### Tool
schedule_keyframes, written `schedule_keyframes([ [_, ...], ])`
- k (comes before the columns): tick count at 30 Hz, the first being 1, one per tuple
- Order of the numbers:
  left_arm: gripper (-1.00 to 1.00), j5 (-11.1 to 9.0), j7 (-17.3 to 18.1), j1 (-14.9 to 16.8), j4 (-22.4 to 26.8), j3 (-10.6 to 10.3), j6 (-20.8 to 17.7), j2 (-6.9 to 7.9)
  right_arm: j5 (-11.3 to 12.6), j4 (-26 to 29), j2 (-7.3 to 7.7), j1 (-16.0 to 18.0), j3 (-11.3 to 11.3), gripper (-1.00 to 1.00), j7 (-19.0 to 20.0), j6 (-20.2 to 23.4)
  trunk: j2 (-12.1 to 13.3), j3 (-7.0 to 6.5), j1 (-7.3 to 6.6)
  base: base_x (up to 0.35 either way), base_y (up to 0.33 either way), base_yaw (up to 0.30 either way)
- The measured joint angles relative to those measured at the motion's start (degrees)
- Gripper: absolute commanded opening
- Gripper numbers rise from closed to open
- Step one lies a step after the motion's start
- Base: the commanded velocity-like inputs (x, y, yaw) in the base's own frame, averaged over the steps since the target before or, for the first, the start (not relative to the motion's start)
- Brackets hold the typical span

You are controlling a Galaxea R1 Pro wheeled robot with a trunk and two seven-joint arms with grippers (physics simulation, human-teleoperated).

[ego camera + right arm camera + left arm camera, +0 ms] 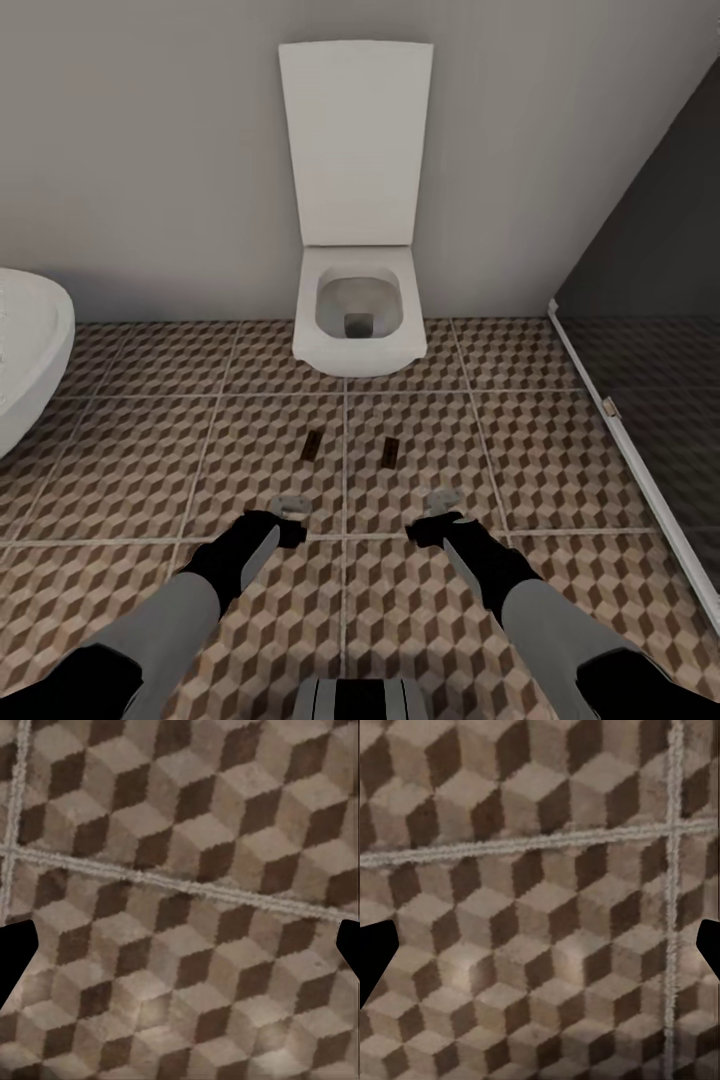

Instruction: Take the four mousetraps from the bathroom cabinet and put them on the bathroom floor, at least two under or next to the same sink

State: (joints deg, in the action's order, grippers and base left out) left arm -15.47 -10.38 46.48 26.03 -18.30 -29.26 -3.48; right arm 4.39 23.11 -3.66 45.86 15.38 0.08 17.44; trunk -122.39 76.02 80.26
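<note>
Head camera looks down on the bathroom floor [560, 440], cube-patterned tiles everywhere. Two mousetraps lie flat on it in front of the white toilet [352, 330], one [311, 445] left of a grout line, the other [391, 452] right of it, near each other but apart. Both arms reach forward low: the left claw [290, 505] and the right claw [442, 502] hang just short of the traps, fingers spread wide, holding nothing. A rounded white fixture [25, 345] sits at far left.
</note>
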Motion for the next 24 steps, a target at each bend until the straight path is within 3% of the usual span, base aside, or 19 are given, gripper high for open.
schedule_keyframes([
  [7, 1.0, 0.0, 0.1, -0.2, -1.8, 0.0, 0.9, 0.41, 0.0, -7.0, 0.01, 0.0, 0.0, 1.0, 0.0, -9.2, 2.8, -1.8, -1.54, 0.0, 0.0, 0.0],
  [12, 1.0, 0.0, 0.2, -0.4, -6.9, -0.1, 8.4, 0.43, -0.1, -9.5, 0.04, 0.0, 0.0, 1.0, 1.5, -13.9, 4.8, -3.03, -2.63, 0.0, 0.0, 0.0],
  [20, 1.0, -0.1, 0.5, -0.4, -15.5, -0.2, 18.7, 0.17, -0.1, -11.7, 0.16, 0.0, 0.1, 1.0, 3.3, -15.0, 8.0, -4.95, -4.39, 0.0, 0.0, 0.0],
  [24, 1.0, -0.1, 2.3, -0.4, -19.7, -0.3, 22.9, 0.14, -0.2, -13.7, 0.19, 0.0, 0.0, 1.0, 3.5, -16.1, 9.6, -5.91, -5.27, 0.0, 0.0, 0.0],
])
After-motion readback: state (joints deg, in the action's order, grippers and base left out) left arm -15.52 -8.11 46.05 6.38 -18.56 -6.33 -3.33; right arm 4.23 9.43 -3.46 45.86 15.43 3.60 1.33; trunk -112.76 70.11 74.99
